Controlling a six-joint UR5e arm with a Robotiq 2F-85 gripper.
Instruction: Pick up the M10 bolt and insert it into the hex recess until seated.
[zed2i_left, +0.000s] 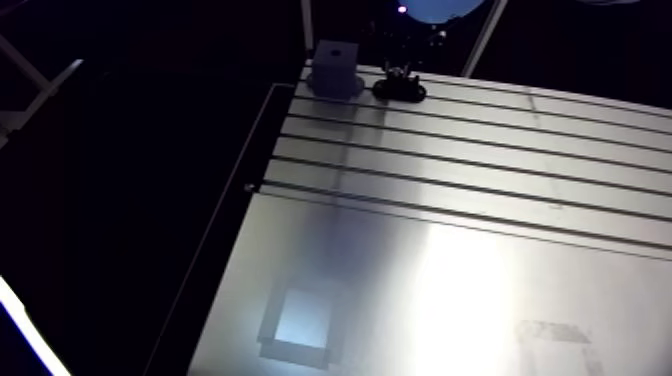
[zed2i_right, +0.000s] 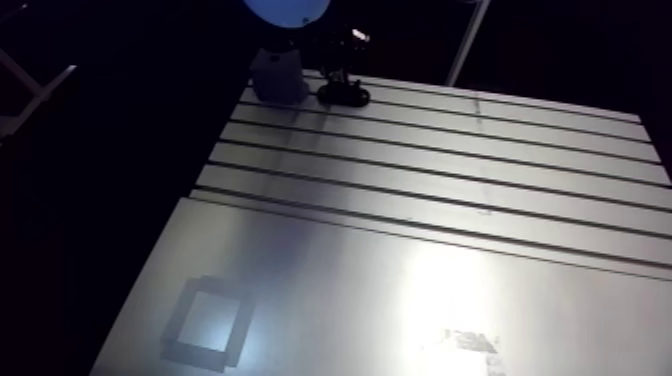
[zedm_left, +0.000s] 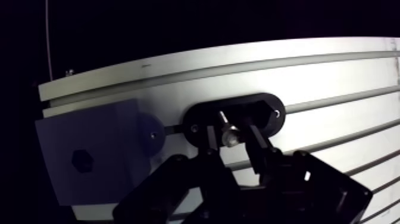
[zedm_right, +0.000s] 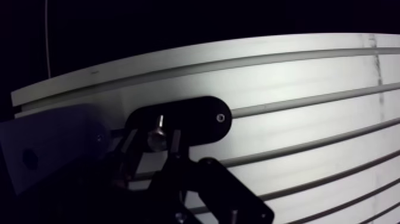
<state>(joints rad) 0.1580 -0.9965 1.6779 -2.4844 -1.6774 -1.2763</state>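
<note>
Tabletop (zed2i_left: 450, 200) in arm view: slotted alu, filling most of frame, left edge running diagonally from top centre to bottom left. At top centre, grey block (zed2i_left: 335, 68) close to that edge & the far rim. Just right of it, black oval holder (zed2i_left: 399, 91). Above holder, hand (zed2i_left: 403, 70), too small & dark here to read.

Wrist view: M10 bolt (zedm_left: 228, 137) standing upright in holder, between the fingers (zedm_left: 255, 134). Fingers apart, straddling bolt w/ slim gaps either side; not clamped on it as far as visible. Hex recess (zedm_left: 83, 159) in block's face, off to one side of the hand. Block & holder nearly touching.

Handling, prob.: steel, stiff, small but dense. Threads give some bite, yet smooth metal may slip or cock in a loose pinch. Cannot tell which end is up. Best taken high on exposed part, square to axis, kept vertical.

Room: short hop from holder to block. Tabletop edge & far rim close by block, so little margin there. Plenty of open tabletop on the opposite side. Straight lift out of holder advisable before any sideways move.
</note>
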